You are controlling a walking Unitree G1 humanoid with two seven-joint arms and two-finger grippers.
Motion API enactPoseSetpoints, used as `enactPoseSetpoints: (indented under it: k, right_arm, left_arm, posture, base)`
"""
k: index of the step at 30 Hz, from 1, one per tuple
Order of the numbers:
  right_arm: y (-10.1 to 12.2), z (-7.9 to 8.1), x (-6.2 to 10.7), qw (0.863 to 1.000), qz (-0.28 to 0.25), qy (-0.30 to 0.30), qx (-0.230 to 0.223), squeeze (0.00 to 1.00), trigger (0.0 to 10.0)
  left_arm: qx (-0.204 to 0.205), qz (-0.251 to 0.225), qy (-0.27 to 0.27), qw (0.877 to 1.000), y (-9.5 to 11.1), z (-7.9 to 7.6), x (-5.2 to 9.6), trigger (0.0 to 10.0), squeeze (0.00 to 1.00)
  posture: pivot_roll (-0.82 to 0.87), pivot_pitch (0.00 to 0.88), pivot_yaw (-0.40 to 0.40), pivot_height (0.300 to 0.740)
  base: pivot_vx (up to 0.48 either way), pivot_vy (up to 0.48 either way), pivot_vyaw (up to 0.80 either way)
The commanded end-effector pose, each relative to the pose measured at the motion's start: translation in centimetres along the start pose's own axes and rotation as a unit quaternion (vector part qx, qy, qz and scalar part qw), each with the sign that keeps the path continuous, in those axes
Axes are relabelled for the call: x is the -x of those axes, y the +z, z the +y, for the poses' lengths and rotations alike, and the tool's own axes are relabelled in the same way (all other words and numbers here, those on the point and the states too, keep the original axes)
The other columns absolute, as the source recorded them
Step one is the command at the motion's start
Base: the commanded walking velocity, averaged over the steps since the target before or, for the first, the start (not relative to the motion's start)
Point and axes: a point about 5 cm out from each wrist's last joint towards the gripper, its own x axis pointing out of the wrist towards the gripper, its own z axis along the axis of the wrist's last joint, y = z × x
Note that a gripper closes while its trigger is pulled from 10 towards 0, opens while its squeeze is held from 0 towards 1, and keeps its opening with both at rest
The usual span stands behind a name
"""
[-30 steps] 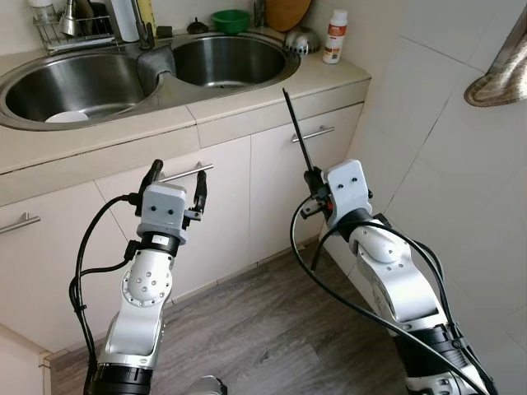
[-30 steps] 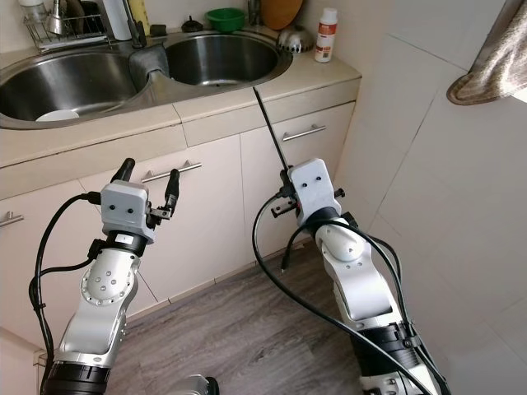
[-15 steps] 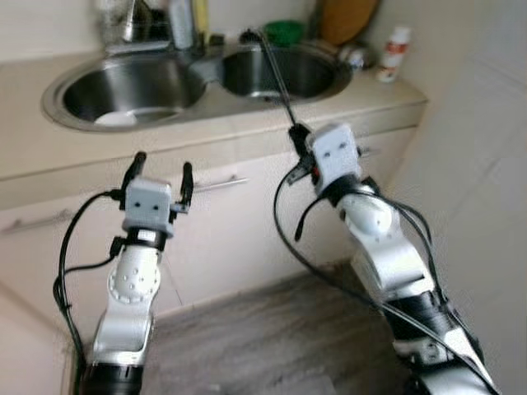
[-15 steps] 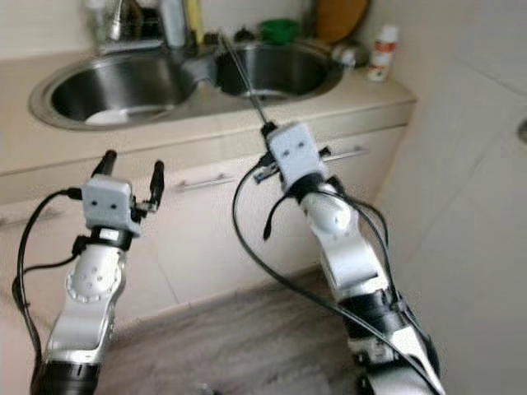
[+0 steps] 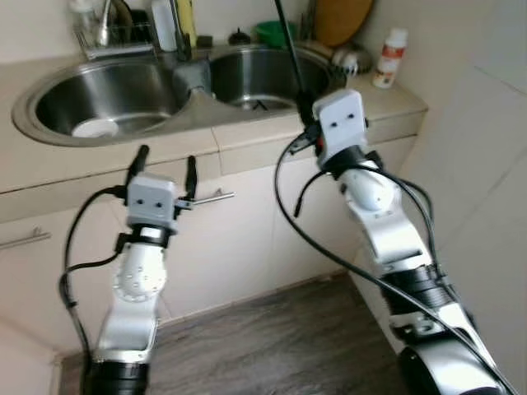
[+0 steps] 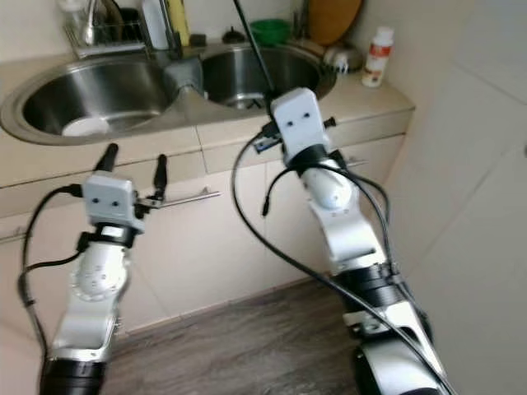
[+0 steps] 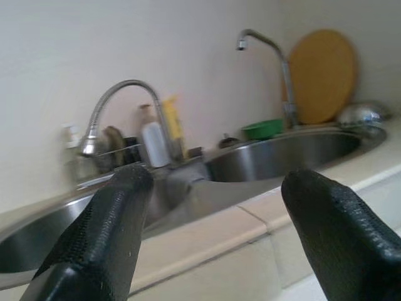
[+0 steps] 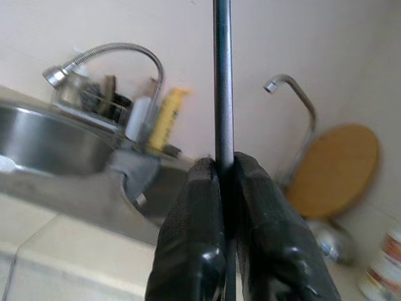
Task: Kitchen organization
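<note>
So the desk [image 5: 395, 95] is a beige countertop with a double stainless sink [image 5: 107, 90] sunk into it, and a white dish [image 5: 95, 127] sits in the left basin. Along the back edge there's a wire rack [image 5: 111, 37], a white bottle [image 5: 163, 25] and a yellow one [image 5: 187, 16], a green bowl [image 5: 276, 31], and a round wooden board [image 5: 342, 18] leaning on the wall. A white bottle with a red label [image 5: 387, 59] stands at the right end, near a shiny metal lid-looking thing [image 5: 350, 56].

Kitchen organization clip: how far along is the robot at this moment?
Early stage. Done: the right hand is shut on a thin dark rod, held upright at the counter edge. In hand: carrying it toward the double sink. Left: placing the rod; the left hand is open and empty.
</note>
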Motion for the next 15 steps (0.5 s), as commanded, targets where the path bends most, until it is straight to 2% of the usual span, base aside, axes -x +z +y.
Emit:
enactPoseSetpoints:
  k: [1,15]
  right_arm:
    - [0.97,1.03,-0.55,0.999,-0.027,0.011,-0.025,0.00,10.0]
    - [0.96,0.41,-0.84,0.999,-0.036,0.005,-0.009,0.00,10.0]
  left_arm:
    - [-0.009,-0.001,0.009,1.000,0.04,0.78,0.05,10.0,0.00]
    - [-0.006,0.000,0.007,1.000,-0.11,0.50,0.13,10.0,0.00]
  posture:
    - [0.03,0.000,-0.039,0.740]
    - [0.03,0.000,-0.042,0.740]
  base:
    - [0.277,0.000,0.00]
    - [0.283,0.000,0.00]
